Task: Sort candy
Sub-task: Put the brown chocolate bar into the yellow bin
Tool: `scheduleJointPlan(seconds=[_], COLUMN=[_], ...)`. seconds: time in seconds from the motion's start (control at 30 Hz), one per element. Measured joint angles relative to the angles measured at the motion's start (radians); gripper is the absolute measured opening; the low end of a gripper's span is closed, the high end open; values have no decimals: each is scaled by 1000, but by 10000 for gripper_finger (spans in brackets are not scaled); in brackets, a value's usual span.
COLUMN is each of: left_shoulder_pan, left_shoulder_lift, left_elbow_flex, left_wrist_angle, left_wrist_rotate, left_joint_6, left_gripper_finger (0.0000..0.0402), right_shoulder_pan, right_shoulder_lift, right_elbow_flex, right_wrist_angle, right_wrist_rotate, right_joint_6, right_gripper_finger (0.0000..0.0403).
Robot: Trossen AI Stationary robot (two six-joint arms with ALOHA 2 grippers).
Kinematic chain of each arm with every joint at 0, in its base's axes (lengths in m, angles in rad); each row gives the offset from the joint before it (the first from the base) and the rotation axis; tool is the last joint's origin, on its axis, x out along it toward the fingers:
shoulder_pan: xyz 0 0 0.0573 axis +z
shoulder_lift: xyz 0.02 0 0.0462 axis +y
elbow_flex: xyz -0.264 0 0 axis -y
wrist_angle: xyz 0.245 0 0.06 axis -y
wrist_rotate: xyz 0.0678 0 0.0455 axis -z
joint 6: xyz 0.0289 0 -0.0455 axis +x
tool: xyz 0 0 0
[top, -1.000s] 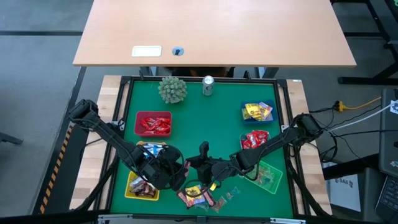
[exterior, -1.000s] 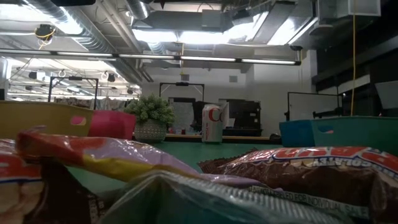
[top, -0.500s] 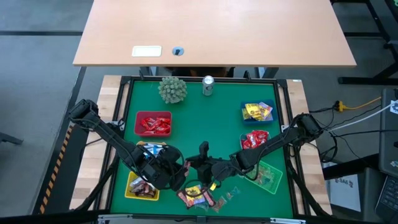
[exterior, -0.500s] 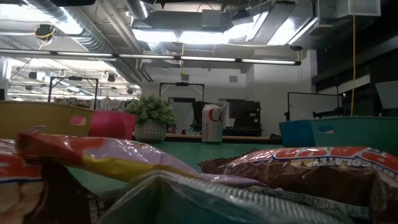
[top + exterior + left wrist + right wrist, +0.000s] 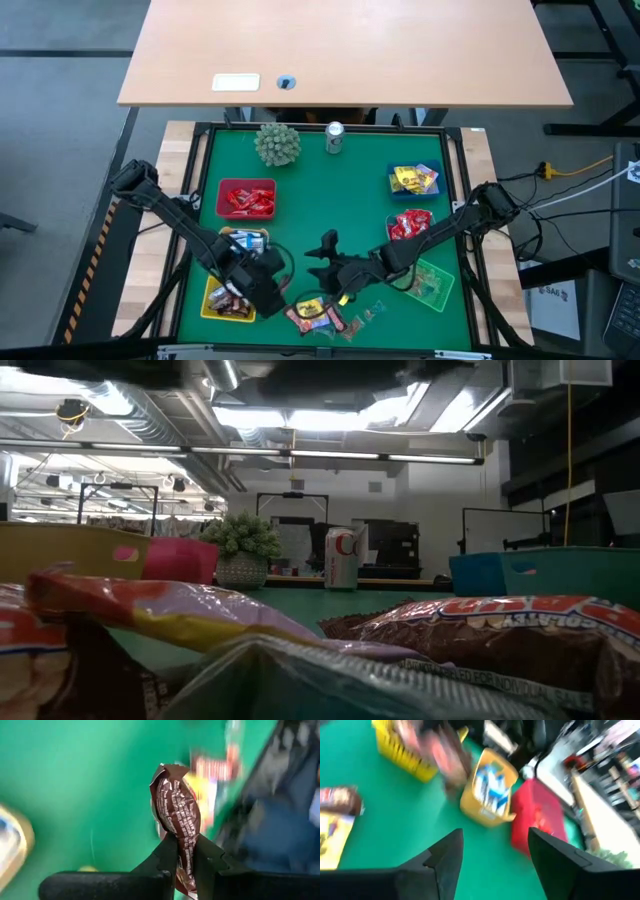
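Clenched on a brown candy wrapper [image 5: 176,820], the jaws of the left gripper [image 5: 268,292] hold it upright above the green worktop [image 5: 330,195], near the yellow basket [image 5: 222,302] at the front left. Jaws of the right gripper [image 5: 492,851] stand spread apart and hold nothing, near the middle front. Loose candy [image 5: 318,316] lies at the front edge between them. More candy fills the red basket [image 5: 246,199] and the blue basket [image 5: 414,179].
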Motion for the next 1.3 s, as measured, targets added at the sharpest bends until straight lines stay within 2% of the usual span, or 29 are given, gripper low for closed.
scheduleJointPlan(seconds=[0.13,0.27,0.47,0.6,0.93,1.03,1.1,1.23,1.3], left_shoulder_pan=[-42,-109,-198,-217,-218,-218,-218,-218,-216], left_shoulder_lift=[0,0,0,0,0,0,0,0,0], left_elbow_flex=[0,0,0,0,0,0,0,0,0], left_wrist_angle=[-73,-133,-186,-297,-364,-344,-305,-178,-95], left_wrist_rotate=[162,233,239,200,176,128,55,-164,-268], left_joint_6=[-63,-157,-211,-314,-347,-347,-347,-336,-280], left_gripper_finger=[28,28,32,43,101,122,134,149,152], right_shoulder_pan=[0,-1,-1,-1,-1,-1,-1,-1,-1], right_shoulder_lift=[0,0,0,0,0,0,0,0,0], right_elbow_flex=[0,0,0,0,0,0,0,-1,-1], right_wrist_angle=[-137,-265,-343,-343,-343,-344,-345,-372,-397], right_wrist_rotate=[-36,-83,-127,-127,-127,-127,-127,-127,-127], right_joint_6=[77,134,156,156,156,156,156,156,156], right_gripper_finger=[229,229,230,230,230,230,230,230,230])
